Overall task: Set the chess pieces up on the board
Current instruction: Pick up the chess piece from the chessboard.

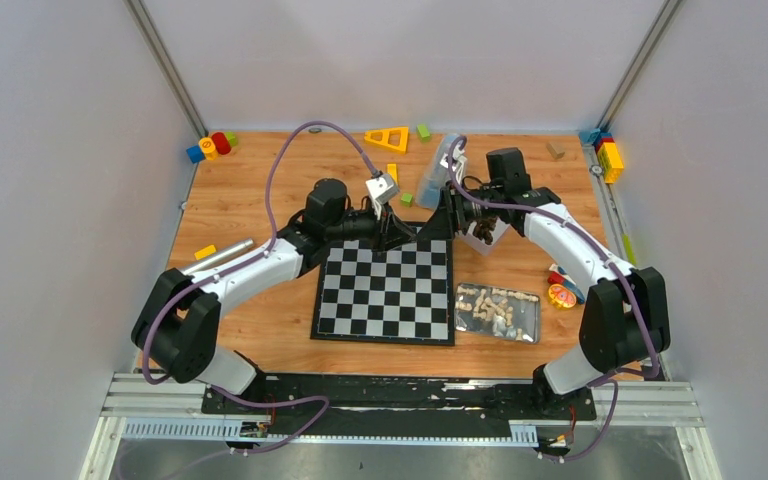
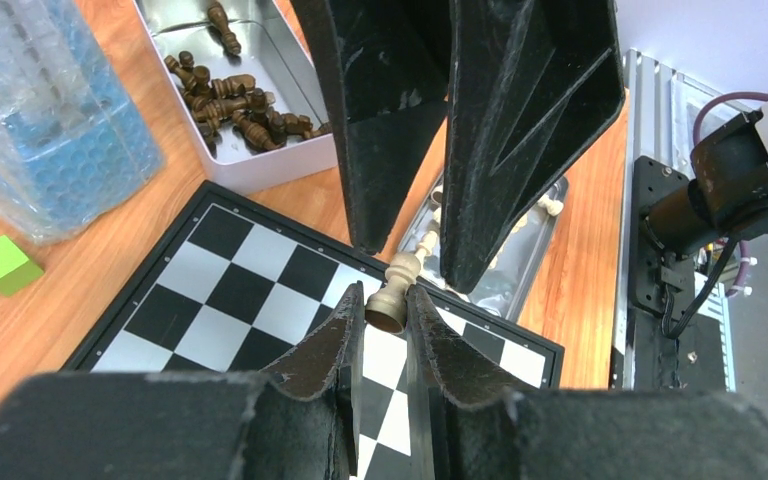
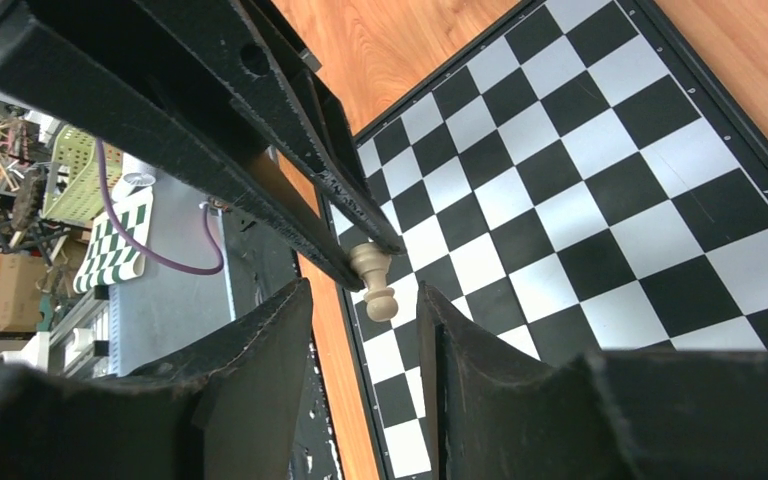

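My left gripper [image 2: 385, 302] is shut on the base of a cream pawn [image 2: 394, 292] and holds it tilted above the far edge of the checkered board [image 2: 222, 300]. My right gripper [image 3: 365, 290] is open, its fingers either side of the pawn's [image 3: 376, 282] head with a gap on both sides. In the top view both grippers, left [image 1: 397, 236] and right [image 1: 443, 222], meet over the board's [image 1: 385, 300] far edge. More cream chess pieces [image 1: 495, 308] lie in a flat tin right of the board.
An open tin [image 2: 260, 165] of dark brown chessmen sits beyond the board's far right corner, beside a blue bubble-wrap bag [image 2: 50, 130]. A green block [image 2: 2, 265] lies nearby. Coloured toy blocks [image 1: 212, 146] are scattered along the table's far and right edges.
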Available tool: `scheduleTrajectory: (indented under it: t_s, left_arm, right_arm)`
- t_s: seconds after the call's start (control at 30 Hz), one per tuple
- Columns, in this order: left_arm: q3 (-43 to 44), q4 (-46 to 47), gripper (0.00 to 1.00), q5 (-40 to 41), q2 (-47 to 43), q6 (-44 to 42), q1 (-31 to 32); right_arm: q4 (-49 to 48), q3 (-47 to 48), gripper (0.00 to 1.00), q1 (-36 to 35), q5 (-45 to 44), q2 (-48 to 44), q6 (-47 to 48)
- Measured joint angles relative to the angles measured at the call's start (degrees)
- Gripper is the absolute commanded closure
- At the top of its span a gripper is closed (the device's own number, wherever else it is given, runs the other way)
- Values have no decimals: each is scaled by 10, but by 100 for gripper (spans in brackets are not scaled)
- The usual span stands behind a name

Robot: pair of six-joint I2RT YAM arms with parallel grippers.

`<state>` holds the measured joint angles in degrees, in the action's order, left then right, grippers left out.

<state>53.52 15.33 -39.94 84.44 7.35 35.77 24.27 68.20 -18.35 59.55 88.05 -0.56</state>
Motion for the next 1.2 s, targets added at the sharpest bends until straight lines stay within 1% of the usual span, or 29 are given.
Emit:
scheduleTrajectory:
  t_s: [0.23, 0.73, 1.2]
  left_arm:
    - [-19, 23, 100, 0, 0, 20, -3]
    - [-29, 64, 100, 11, 0, 45, -6]
    - [-41, 91, 100, 17, 1, 71, -7]
  right_arm:
    - [-12, -6, 57, 2, 18, 0, -9]
    - [-15, -7, 59, 5, 32, 0, -11]
    - [-23, -7, 64, 6, 41, 11, -24]
